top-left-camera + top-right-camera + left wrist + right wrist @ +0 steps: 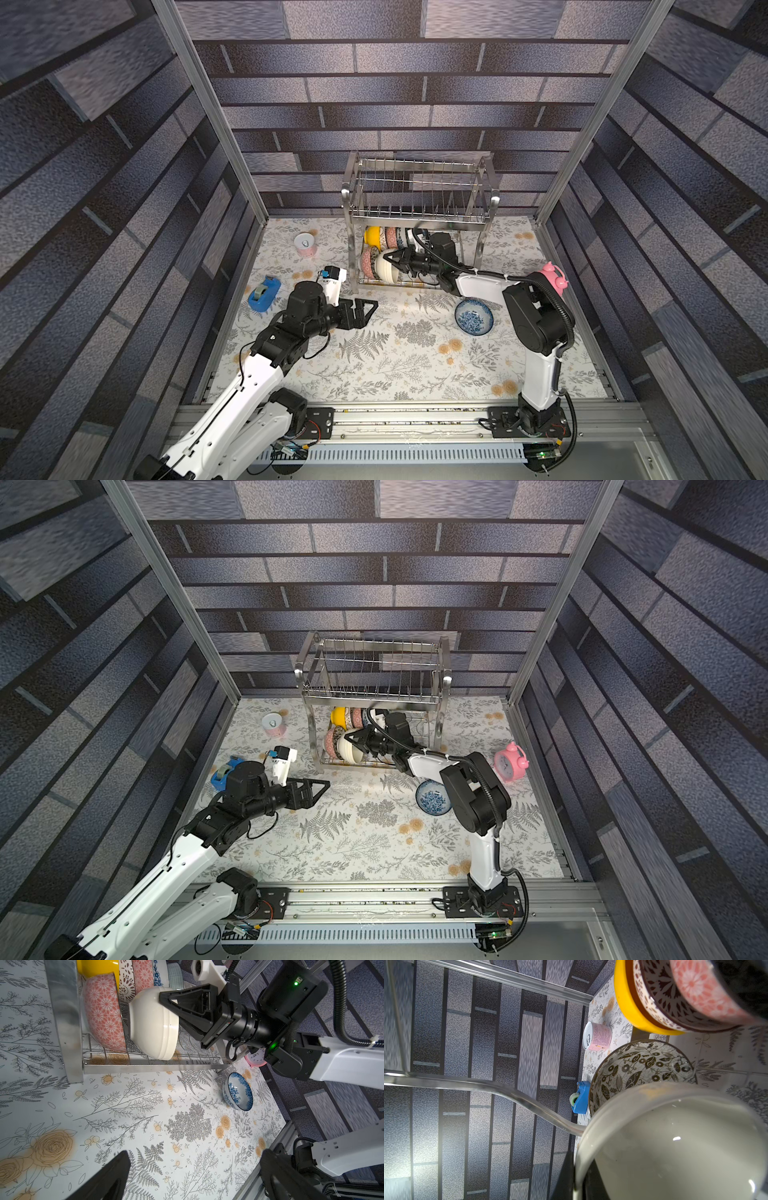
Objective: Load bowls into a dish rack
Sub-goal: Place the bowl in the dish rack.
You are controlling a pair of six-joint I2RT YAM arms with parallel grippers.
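Left gripper point(368, 309), nearest, hangs wide open and empty above the table point(374, 374). Dish rack point(415, 214): lower tier holds standing bowls point(372, 236). Right gripper point(166, 999), clamped on the cream bowl point(153, 1026) rim, seats it there. Likely next: release, then fetch the blue bowl point(473, 318).

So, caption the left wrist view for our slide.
Right gripper holds a cream bowl in the dish rack; blue bowl lies on table.
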